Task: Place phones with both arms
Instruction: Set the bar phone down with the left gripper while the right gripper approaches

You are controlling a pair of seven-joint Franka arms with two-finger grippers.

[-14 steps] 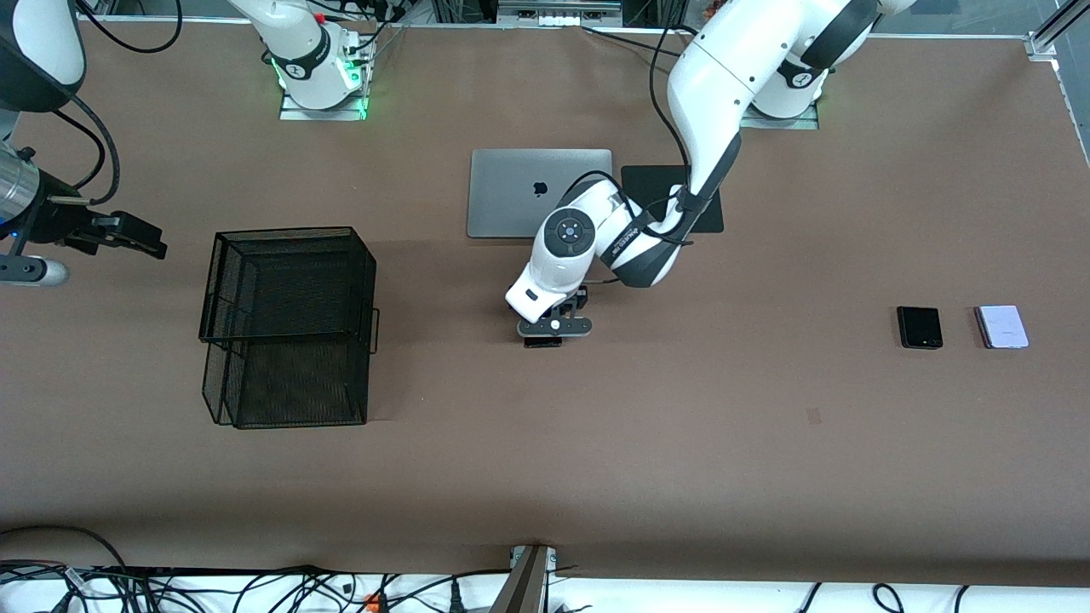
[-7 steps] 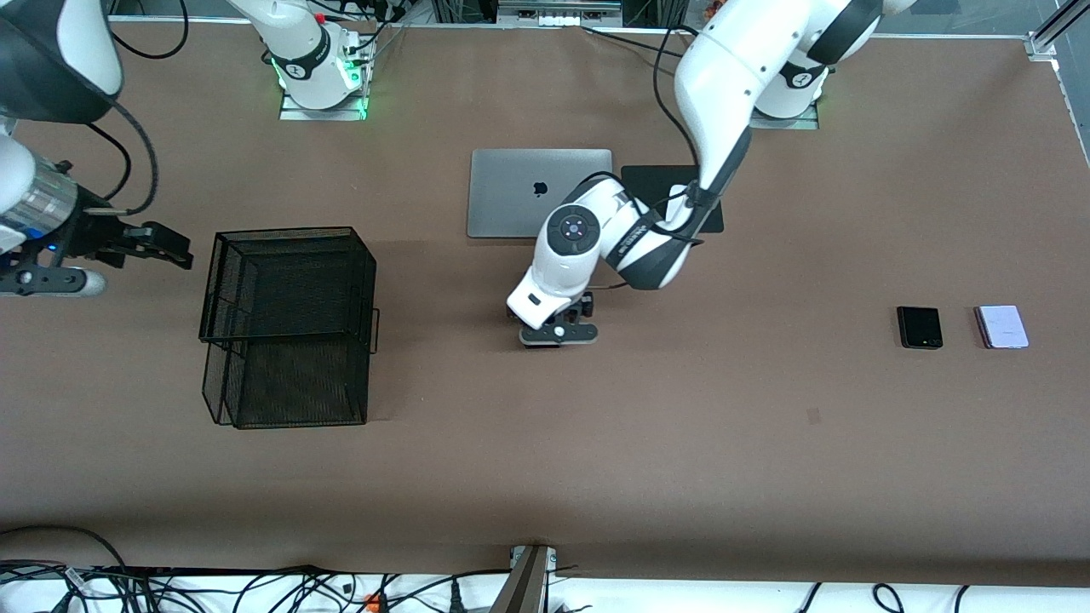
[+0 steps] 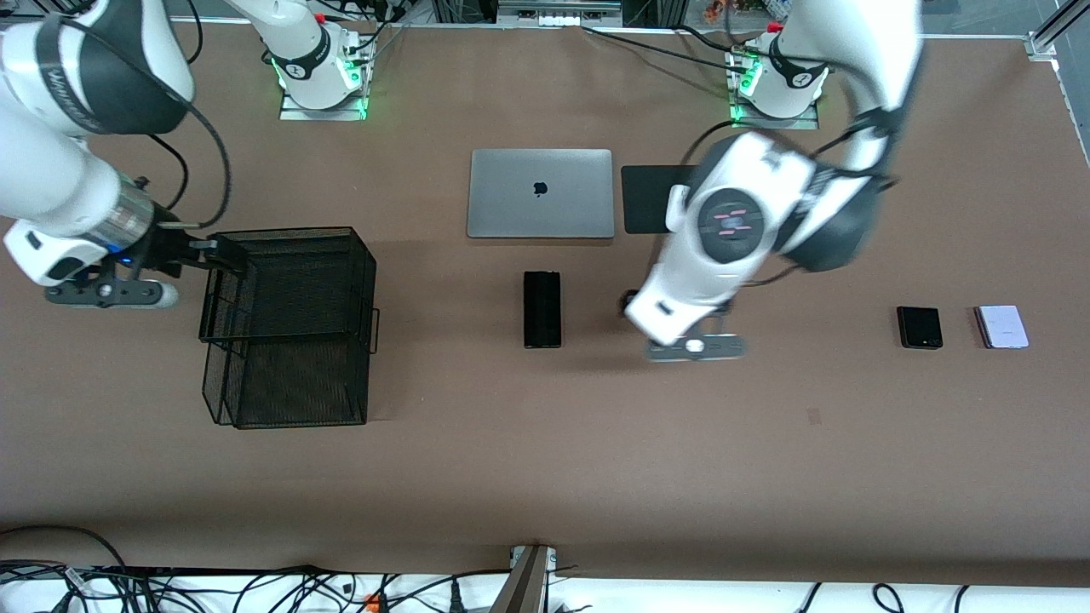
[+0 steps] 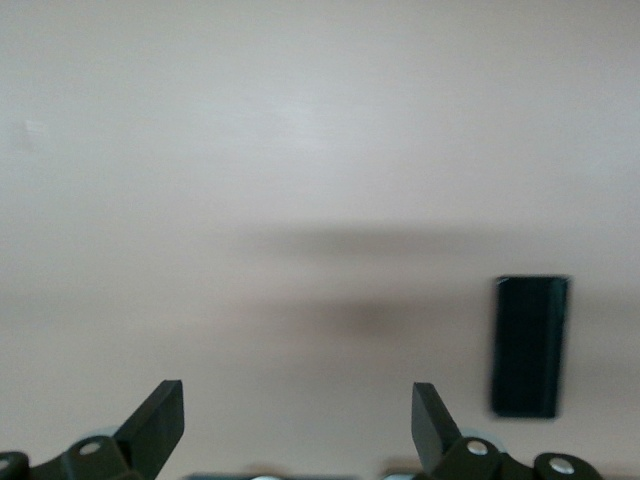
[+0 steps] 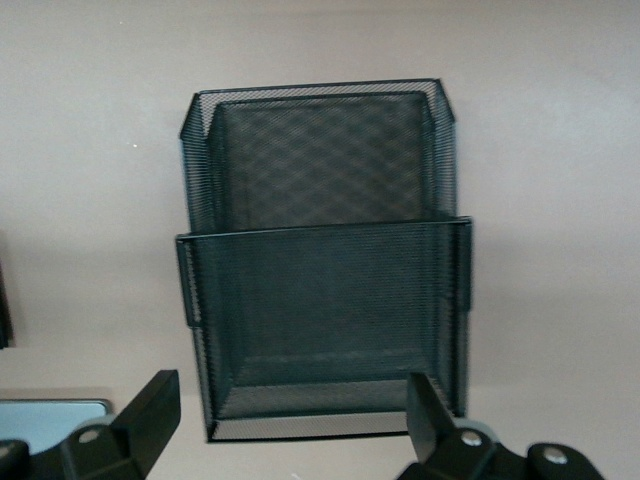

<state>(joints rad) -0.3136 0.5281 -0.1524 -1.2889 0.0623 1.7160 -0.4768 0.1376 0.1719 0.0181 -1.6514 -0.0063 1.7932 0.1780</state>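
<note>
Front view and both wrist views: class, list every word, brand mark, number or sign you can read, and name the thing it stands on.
No readable words or numbers in any view.
Apple logo, a sign not text: on the lid of the grey laptop.
Dark lettering on the right arm's black band: too blurred to read.
Long black phone, small black phone, lavender phone, mesh basket: no markings visible.

Long black phone [image 3: 542,308] lies flat, well apart from two small phones [image 3: 919,327].
</note>
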